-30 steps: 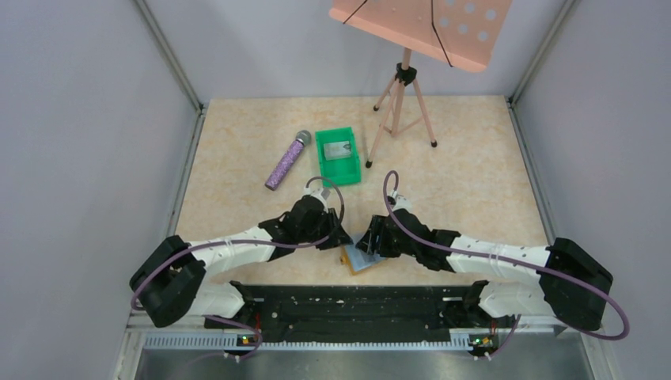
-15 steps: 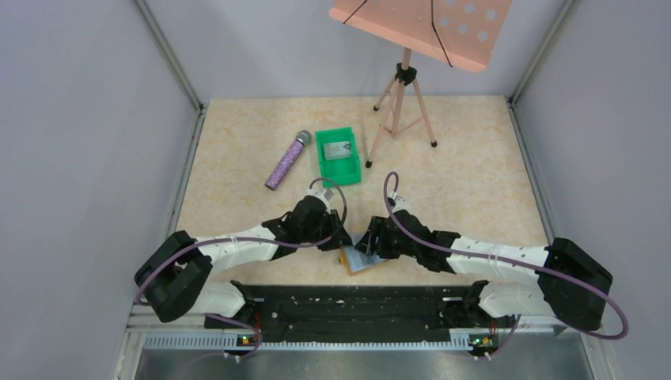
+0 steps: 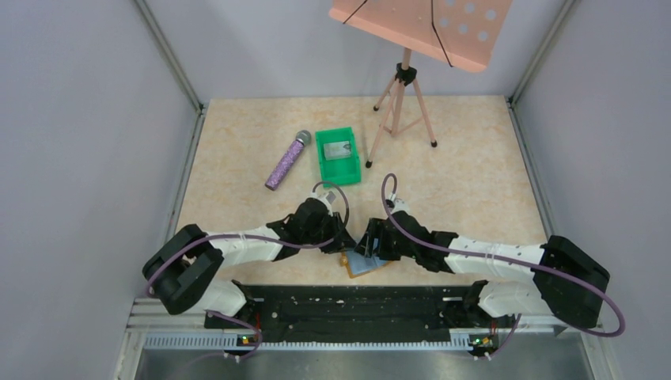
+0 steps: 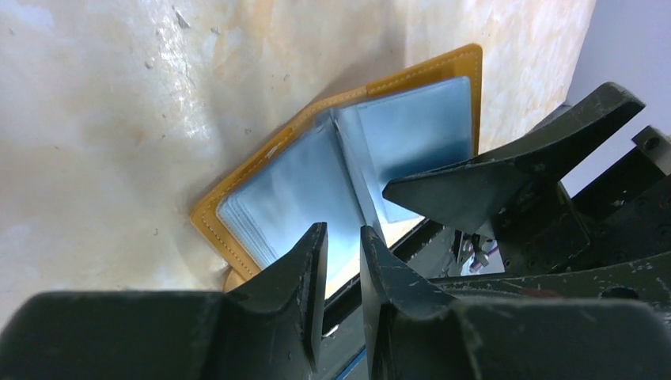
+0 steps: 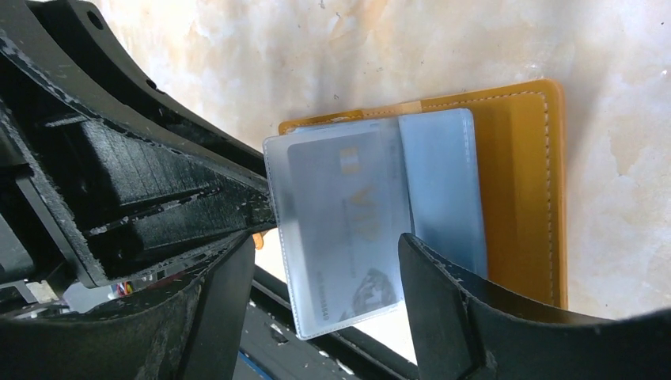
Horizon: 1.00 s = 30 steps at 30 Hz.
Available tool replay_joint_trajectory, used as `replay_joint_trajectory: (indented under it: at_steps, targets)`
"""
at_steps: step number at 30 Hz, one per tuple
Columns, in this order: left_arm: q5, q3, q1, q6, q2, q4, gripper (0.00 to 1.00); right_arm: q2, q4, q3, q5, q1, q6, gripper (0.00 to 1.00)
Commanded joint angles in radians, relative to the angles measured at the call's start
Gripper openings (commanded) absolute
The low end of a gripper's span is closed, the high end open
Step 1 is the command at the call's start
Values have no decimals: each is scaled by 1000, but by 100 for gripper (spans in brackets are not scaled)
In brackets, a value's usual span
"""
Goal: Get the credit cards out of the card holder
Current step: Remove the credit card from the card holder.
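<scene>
The card holder (image 3: 365, 265) lies open at the table's near edge, tan-brown (image 5: 522, 182) with pale blue-grey sleeves (image 4: 293, 182). One clear sleeve stands up from its middle with a silvery-grey credit card (image 5: 348, 229) inside. My left gripper (image 3: 342, 244) (image 4: 343, 233) is slightly open, one finger against that sleeve's edge, and its fingers (image 5: 198, 206) show at the left of the right wrist view. My right gripper (image 3: 365, 241) (image 5: 324, 241) is open, one jaw on each side of the raised sleeve without touching it. Its finger (image 4: 475, 186) hangs over the holder's right half. Another grey card (image 3: 338, 149) lies in the green bin.
The green bin (image 3: 342, 170) sits mid-table with a purple microphone (image 3: 286, 160) to its left. A pink music stand's tripod (image 3: 405, 103) stands at the back. The black rail (image 3: 356, 301) runs just below the holder. Grey walls close in both sides.
The right gripper's jaws have spread wider around the raised sleeve. The left arm has shifted slightly, still touching the sleeve.
</scene>
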Motion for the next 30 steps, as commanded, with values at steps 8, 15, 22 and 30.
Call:
replay_joint_trajectory:
  at_steps: [8,15,22,30]
  targets:
    - [71,4,-7,-29,29,127,27,-86,-134,73,87,-10,-56,59]
    - [88,52,-23,-17,73,128,27,-160,-214,92,106,-10,-84,51]
    - [113,108,-40,-12,135,140,28,-291,-327,122,138,-10,-154,45]
    - [110,174,-45,2,210,124,28,-341,-346,103,132,-11,-185,32]
